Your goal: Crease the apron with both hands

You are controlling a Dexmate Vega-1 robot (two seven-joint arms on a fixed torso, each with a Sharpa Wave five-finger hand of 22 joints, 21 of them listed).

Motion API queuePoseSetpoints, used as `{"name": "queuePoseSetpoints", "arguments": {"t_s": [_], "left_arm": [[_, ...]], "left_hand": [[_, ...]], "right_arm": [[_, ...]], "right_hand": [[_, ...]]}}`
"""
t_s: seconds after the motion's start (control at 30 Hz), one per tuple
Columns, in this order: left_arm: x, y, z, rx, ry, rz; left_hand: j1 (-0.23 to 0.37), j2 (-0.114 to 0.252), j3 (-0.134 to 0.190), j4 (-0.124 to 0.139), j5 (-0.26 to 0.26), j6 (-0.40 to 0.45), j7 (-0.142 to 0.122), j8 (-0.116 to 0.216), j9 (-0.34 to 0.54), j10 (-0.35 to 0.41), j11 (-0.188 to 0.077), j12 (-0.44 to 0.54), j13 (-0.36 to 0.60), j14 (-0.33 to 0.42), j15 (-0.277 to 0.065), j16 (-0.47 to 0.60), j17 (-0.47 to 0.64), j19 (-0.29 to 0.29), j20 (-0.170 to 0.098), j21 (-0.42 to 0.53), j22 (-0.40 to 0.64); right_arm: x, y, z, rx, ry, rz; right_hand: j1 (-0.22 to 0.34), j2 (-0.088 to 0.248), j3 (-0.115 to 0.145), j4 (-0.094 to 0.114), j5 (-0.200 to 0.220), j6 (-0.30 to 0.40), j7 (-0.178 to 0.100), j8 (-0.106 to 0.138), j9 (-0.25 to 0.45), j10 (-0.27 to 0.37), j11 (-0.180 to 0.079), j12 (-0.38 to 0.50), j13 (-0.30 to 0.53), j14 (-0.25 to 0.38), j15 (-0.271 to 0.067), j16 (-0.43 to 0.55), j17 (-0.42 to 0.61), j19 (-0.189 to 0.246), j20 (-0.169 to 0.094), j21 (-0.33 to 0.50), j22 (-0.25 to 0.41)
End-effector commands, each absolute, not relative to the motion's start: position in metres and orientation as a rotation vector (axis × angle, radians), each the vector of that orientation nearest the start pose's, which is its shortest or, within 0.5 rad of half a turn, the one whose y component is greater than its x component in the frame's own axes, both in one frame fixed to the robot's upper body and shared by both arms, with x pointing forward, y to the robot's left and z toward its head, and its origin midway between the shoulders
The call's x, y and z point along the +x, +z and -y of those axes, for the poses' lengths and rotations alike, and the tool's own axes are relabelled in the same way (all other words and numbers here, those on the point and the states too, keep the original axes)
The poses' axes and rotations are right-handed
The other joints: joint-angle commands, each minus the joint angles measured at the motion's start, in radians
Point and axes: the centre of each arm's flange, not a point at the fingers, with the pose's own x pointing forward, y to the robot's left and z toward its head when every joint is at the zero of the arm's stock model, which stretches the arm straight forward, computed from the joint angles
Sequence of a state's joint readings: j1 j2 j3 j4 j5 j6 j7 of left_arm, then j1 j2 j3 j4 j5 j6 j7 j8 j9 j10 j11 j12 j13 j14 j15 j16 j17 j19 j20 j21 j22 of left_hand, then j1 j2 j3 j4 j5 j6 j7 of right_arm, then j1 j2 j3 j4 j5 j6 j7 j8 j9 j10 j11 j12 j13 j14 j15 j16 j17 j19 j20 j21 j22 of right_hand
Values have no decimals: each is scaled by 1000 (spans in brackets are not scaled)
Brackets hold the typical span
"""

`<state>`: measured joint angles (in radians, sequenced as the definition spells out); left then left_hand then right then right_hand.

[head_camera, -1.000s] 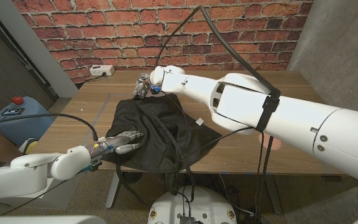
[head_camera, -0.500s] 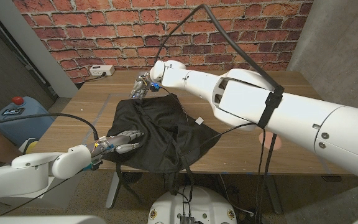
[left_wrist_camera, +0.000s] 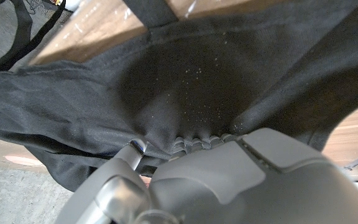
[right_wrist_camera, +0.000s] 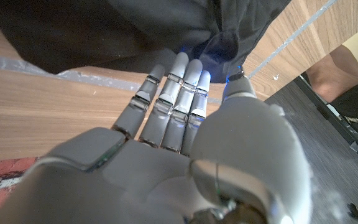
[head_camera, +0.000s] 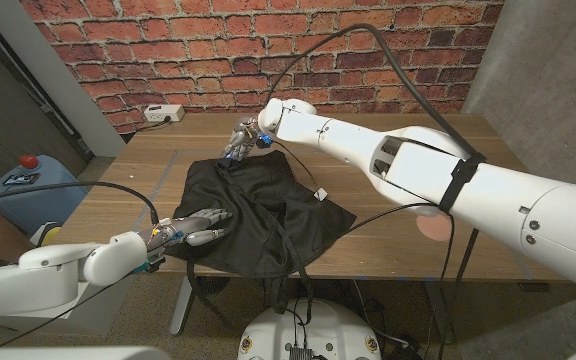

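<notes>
Right hand was shifted right along apron top edge, fingers straight, touching cloth, nothing visibly gripped. Left hand is kept pressed on lower-left fold, fingers spread. Crease being extended.

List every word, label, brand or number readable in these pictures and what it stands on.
None can be read.
White tag on the black apron: any print too small to read.
Blue container left of the table: its label is blurred.
</notes>
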<state>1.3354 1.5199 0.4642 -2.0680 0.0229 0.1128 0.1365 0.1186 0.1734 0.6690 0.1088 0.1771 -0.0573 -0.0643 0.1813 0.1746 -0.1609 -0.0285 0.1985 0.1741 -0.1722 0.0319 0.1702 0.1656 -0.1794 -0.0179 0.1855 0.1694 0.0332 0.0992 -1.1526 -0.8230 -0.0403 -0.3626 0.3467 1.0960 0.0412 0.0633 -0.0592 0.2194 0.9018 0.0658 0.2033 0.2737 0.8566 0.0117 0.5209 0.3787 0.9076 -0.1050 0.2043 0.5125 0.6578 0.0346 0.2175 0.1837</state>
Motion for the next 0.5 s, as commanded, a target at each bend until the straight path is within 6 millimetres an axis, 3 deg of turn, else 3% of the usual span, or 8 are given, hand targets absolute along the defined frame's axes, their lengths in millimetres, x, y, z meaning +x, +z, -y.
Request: {"name": "queuePoseSetpoints", "arguments": {"t_s": [0.03,0.5], "left_arm": [[494,-132,-334,1467,-382,264],[497,-129,-333,1470,-388,267]], "left_hand": [[10,4,1,-6,2,4,-4,2,5,1,-1,-3,5,-49,5,6,2,1,2,9,5],[13,4,0,-7,2,3,-5,2,5,0,-1,-3,5,-49,5,6,2,1,2,9,5]], "right_arm": [[615,138,-115,-1229,628,395],[608,136,-83,-1182,602,415]], "right_hand": [[-4,3,0,-5,8,-8,1,0,0,-5,4,-8,-3,-7,6,6,6,-3,11,-2,4],[-10,7,-2,-10,9,-28,2,-6,-6,-32,9,-33,-15,-38,19,6,8,-12,26,-3,5]]}}
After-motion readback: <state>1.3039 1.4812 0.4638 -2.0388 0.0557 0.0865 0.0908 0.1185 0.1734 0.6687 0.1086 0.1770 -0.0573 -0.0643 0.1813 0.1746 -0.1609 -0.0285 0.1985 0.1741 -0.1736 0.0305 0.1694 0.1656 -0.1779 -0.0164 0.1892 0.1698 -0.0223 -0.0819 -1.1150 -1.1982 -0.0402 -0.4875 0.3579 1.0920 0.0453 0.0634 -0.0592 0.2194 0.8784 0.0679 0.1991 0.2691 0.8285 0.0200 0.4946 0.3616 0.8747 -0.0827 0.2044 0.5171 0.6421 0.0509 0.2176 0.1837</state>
